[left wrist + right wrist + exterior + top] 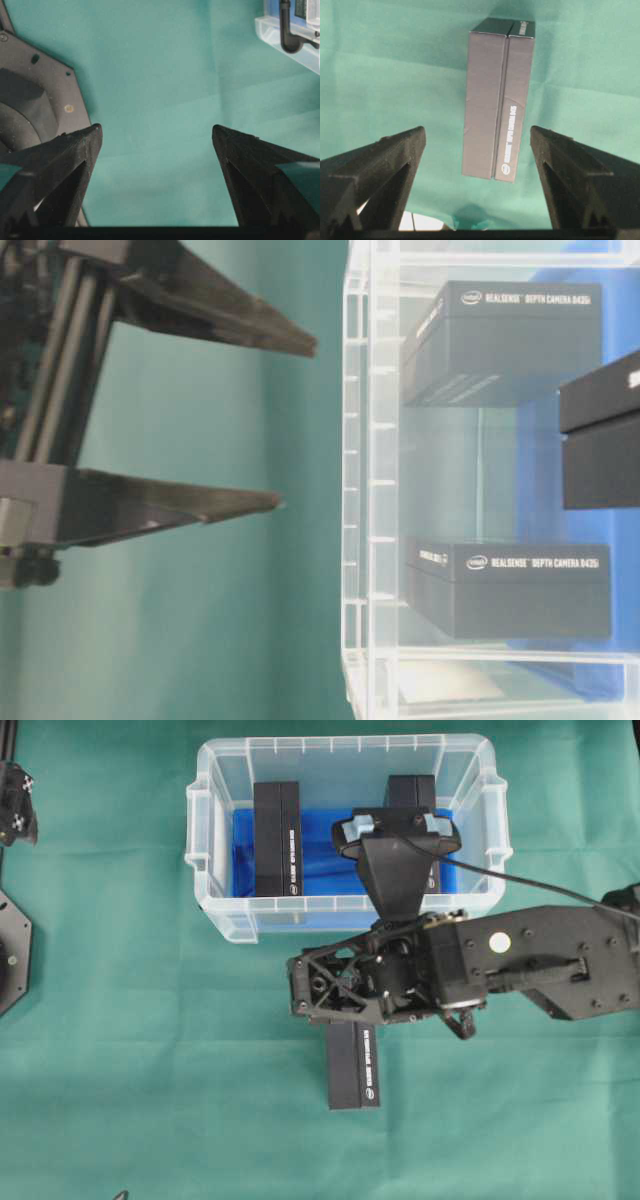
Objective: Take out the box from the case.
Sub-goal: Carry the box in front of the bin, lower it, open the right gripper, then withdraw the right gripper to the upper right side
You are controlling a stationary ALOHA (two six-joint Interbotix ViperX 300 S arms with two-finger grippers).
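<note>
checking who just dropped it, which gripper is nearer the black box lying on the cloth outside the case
Right. The right gripper hangs open directly above the box on the cloth. The left gripper is open far off by the table's left edge, with only bare cloth beneath it.

boxes: three black ones in all. two stand inside the case (215,840): the left box (277,838) and the right box (411,792), the latter partly hidden by the arm. the third box (353,1066) lies on the green cloth (150,1070) outside. cases: one. cloths: one.
</note>
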